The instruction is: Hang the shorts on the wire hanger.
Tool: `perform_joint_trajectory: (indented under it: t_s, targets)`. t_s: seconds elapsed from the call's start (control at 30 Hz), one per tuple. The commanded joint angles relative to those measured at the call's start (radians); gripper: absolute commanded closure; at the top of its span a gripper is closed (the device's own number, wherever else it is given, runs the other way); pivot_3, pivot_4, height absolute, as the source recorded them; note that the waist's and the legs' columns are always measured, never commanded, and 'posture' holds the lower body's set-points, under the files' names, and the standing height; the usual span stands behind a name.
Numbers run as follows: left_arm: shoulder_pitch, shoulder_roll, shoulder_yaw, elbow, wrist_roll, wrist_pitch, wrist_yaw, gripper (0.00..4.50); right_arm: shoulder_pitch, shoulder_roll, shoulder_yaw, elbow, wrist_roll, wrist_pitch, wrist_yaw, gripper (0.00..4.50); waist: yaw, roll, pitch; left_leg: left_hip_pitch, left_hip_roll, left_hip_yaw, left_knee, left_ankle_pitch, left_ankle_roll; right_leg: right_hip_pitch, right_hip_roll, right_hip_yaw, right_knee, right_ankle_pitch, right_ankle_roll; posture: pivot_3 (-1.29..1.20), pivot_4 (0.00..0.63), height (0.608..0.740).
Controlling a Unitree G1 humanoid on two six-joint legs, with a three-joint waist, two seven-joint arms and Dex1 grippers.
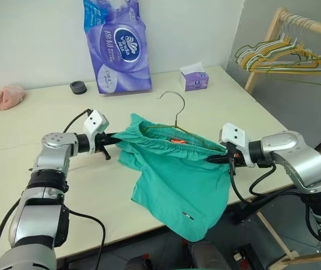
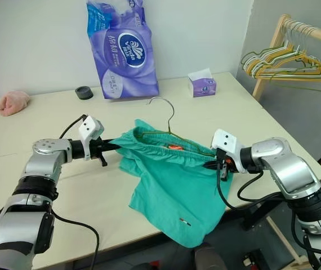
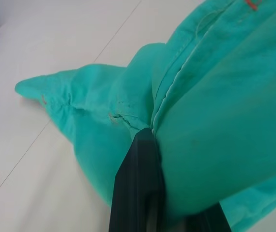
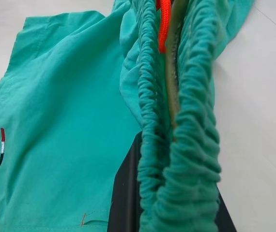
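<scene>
Spanning the gap: the shorts [image 1: 177,169] are held stretched between the two arms, above the surface [image 1: 31,146], legs draped over its near edge.
Left end effector [image 1: 114,139]: closed on one end of the gathered waistband.
Right end effector [image 1: 215,158]: pinched shut on the opposite end of the waistband.
Wire hanger [image 1: 174,109]: its body is tucked inside the waistband — the hook rises behind the cloth, midway between the arms.
Long axis: waistband and hanger bar are seen to run side to side, one end at each arm.
Nearer arm: neither is judged nearer; the hook lies back from both.
</scene>
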Motion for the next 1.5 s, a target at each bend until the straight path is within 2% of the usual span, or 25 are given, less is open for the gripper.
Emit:
perform_joint_trajectory:
  t_s: [0.03,0.13,0.3,0.47,0.57,0.67,0.77,0.87,1.0,1.1,1.23,1.37,1.5]
  targets:
    - [0.007,0.033,0.023,-0.045,0.0,-0.011,0.029,3.62,-0.028,0.001,-0.039,-0.038,0.026,0.011,-0.013,4.5,-0.001,0.0,0.0,0.0,0.0,0.0,0.0,0.0,0.0,0.0,0.0,0.0,0.0,0.0,0.0,-0.23,0.047,0.74]
    - [0.027,0.061,0.017,-0.039,0.039,-0.065,0.079,2.79,-0.026,-0.001,-0.04,-0.04,0.031,0.017,-0.018,4.5,-0.003,0.0,0.0,0.0,0.0,0.0,0.0,0.0,0.0,0.0,0.0,0.0,0.0,0.0,0.0,-0.24,0.048,0.74]
    - [0.036,0.137,0.02,0.042,0.133,-0.257,0.229,1.31,-0.021,0.006,-0.052,-0.045,0.048,0.045,-0.043,4.5,-0.002,0.0,0.0,0.0,0.0,0.0,0.0,0.0,0.0,0.0,0.0,0.0,0.0,0.0,0.0,-0.24,0.052,0.74]
    - [0.023,0.18,0.051,0.047,0.085,-0.243,0.184,1.31,-0.011,0.028,-0.093,-0.046,0.083,0.12,-0.102,4.5,0.004,0.0,0.0,0.0,0.0,0.0,0.0,0.0,0.0,0.0,-0.001,0.0,0.0,0.0,0.0,-0.25,0.058,0.74]
    - [0.107,0.224,-0.013,-0.117,0.072,-0.202,-0.001,1.31,0.019,0.038,-0.153,-0.069,0.112,0.209,-0.166,4.5,0.003,0.0,0.0,-0.001,0.0,0.0,0.0,0.0,0.0,0.0,-0.001,0.0,0.0,0.0,0.0,-0.26,0.063,0.74]
    - [0.136,0.188,-0.015,-0.339,-0.049,-0.001,-0.088,1.31,0.071,0.057,-0.258,-0.121,0.159,0.334,-0.243,4.5,0.009,0.0,0.0,-0.002,0.0,0.0,0.0,0.0,0.0,0.0,-0.001,0.0,-0.001,0.0,0.0,-0.28,0.076,0.74]
    - [0.125,0.13,-0.021,-0.558,-0.22,0.29,-0.14,0.78,0.136,0.074,-0.374,-0.196,0.207,0.467,-0.314,4.5,0.019,0.0,0.001,-0.004,0.0,-0.001,0.002,0.0,0.0,0.0,-0.002,-0.001,-0.001,0.0,0.0,-0.32,0.088,0.74]
    - [0.104,0.08,-0.056,-0.744,-0.359,0.502,-0.171,0.07,0.247,0.055,-0.494,-0.287,0.239,0.581,-0.357,4.5,0.013,0.001,0.001,-0.003,-0.001,0.0,0.002,-0.001,0.0,0.0,0.0,0.0,-0.001,0.0,0.001,-0.35,0.1,0.74]
    - [0.06,0.05,-0.088,-0.838,-0.461,0.647,-0.199,0.07,0.343,0.038,-0.646,-0.357,0.259,0.688,-0.4,4.5,-0.012,0.006,0.005,-0.002,0.0,0.001,0.001,-0.001,0.001,0.0,0.005,0.002,-0.001,-0.001,0.003,-0.42,0.123,0.74]
    - [-0.015,-0.005,-0.13,-0.817,-0.454,0.637,-0.207,0.07,0.396,0.018,-0.779,-0.392,0.251,0.77,-0.422,4.5,-0.031,0.011,0.009,0.0,-0.001,0.002,0.001,-0.001,0.001,0.002,0.006,0.002,-0.001,-0.004,0.007,-0.45,0.132,0.74]
    - [-0.115,-0.146,-0.192,-0.73,-0.313,0.462,-0.086,0.07,0.408,0.012,-0.972,-0.331,0.23,0.85,-0.487,4.5,-0.057,0.013,0.012,0.003,-0.001,0.003,0.0,-0.004,0.006,0.007,0.007,0.003,-0.004,-0.006,0.009,-0.48,0.138,0.74]
    - [-0.178,-0.239,-0.228,-0.691,-0.26,0.395,-0.047,0.07,0.397,-0.024,-1.073,-0.249,0.203,0.85,-0.559,4.5,-0.094,0.016,0.016,0.004,-0.002,0.005,0.0,-0.007,0.011,0.01,0.006,0.005,-0.007,-0.006,0.009,-0.5,0.14,0.74]
    - [-0.22,-0.335,-0.265,-0.689,-0.212,0.334,0.006,0.07,0.271,-0.06,-1.103,-0.161,0.168,0.85,-0.65,4.5,-0.131,0.018,0.019,0.003,-0.003,0.008,0.0,-0.01,0.016,0.011,0.005,0.009,-0.008,-0.008,0.011,-0.51,0.138,0.74]
